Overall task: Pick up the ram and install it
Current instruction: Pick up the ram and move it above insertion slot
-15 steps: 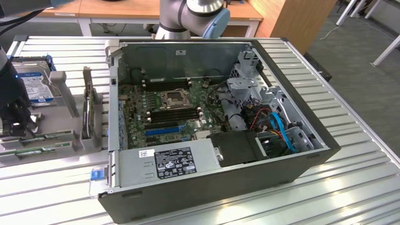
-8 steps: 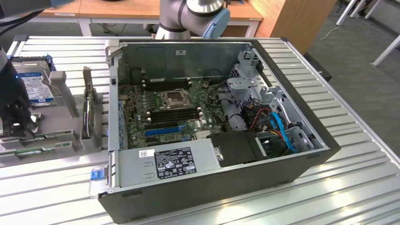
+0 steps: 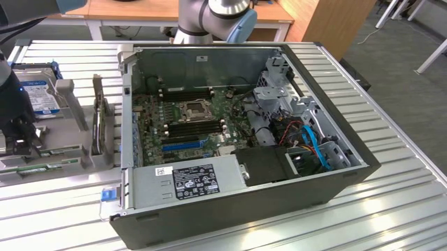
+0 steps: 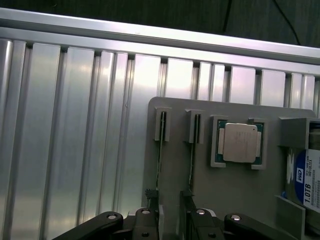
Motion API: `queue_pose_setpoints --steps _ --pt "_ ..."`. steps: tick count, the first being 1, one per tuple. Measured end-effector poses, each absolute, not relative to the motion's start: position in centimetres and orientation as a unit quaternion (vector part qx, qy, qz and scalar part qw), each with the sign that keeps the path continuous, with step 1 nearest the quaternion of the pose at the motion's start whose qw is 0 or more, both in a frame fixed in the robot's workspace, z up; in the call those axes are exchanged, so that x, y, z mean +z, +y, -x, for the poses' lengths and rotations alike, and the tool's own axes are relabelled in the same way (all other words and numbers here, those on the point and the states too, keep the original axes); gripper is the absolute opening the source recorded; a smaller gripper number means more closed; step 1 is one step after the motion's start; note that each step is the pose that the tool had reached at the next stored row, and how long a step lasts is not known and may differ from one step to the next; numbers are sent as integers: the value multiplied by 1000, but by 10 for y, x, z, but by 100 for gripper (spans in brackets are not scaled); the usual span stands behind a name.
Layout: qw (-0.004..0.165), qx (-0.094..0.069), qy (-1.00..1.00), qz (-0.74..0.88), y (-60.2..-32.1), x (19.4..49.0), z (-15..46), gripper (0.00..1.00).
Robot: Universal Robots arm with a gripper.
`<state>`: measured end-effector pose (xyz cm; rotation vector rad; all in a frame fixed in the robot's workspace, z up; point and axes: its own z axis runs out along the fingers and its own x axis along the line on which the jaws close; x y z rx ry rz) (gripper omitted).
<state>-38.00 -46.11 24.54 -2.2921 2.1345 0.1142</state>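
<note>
Slatted table (image 4: 75,125) | tray (image 4: 235,190): ram (image 4: 191,165), processor (image 4: 240,142), drive (image 4: 306,175) | tool (image 4: 170,216) partly open, empty

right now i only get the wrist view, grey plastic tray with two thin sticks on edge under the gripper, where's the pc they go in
Observer: The open dark metal computer case lies on its side on the slatted metal table, to the exterior view's right of the grey tray.
Operator: anything standing between tray and case
Observer: A dark expansion card with a metal bracket stands upright near the tray's edge that faces the case.
Operator: and where do they plug in
Observer: Long dark memory slots lie on both sides of the square metal processor socket on the green motherboard.
</note>
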Motion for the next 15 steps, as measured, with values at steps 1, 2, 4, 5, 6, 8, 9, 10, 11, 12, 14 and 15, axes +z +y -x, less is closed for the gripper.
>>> queue_pose_setpoints --steps 1,2,4,5,6,8,9,10,11,12,14,15 --pt "4 36 681 731 -461 244 380 31" --pt "4 36 681 731 -461 243 380 31" --pt "4 36 681 731 -461 241 380 31" --pt "4 36 681 731 -461 241 380 31" --pt "4 36 681 731 -461 239 380 31" --pt "4 36 681 731 -461 237 380 31" --pt "4 36 681 731 -461 236 380 31" --pt "4 36 681 731 -461 235 380 31" --pt "4 36 681 731 -461 235 380 31" --pt "4 36 681 731 -461 234 380 31" --pt "4 36 681 731 -461 232 380 31" --pt "4 36 681 731 -461 231 380 31"
